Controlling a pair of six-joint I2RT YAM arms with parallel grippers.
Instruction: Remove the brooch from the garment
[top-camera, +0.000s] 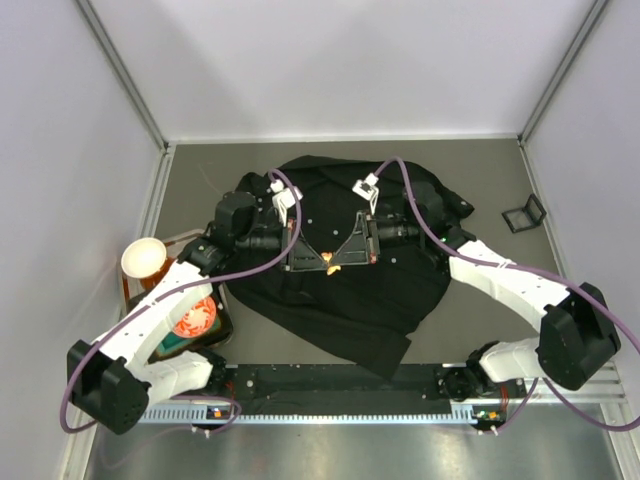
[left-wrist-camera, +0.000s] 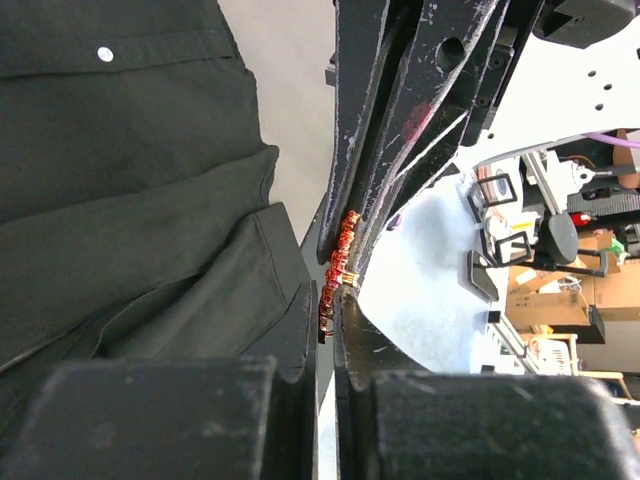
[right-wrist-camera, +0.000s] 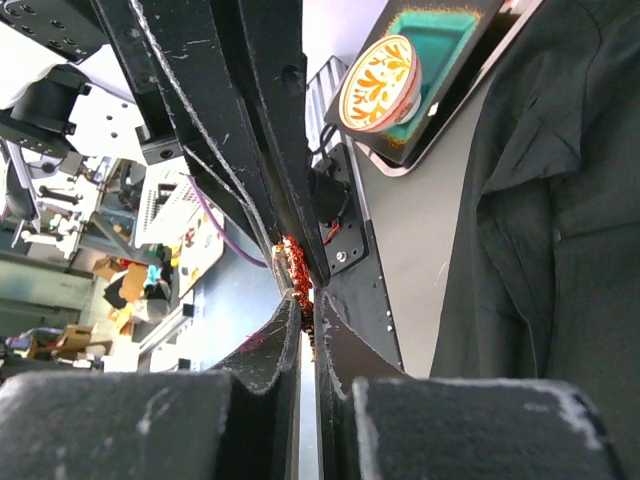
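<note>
The brooch, a tiny red-orange pin, is pinched between the tips of both grippers above the middle of the black garment. My left gripper reaches in from the left and is shut on it. My right gripper reaches in from the right and is shut on it too. In the left wrist view the brooch sits edge-on between my own fingertips and the right gripper's fingers above, with the garment to the left. In the right wrist view the brooch shows no fabric on it; the garment lies to the right.
A round orange patterned bowl sits in a dark teal tray at the left; it also shows in the right wrist view. A pale cup stands behind it. A small black frame lies at the far right.
</note>
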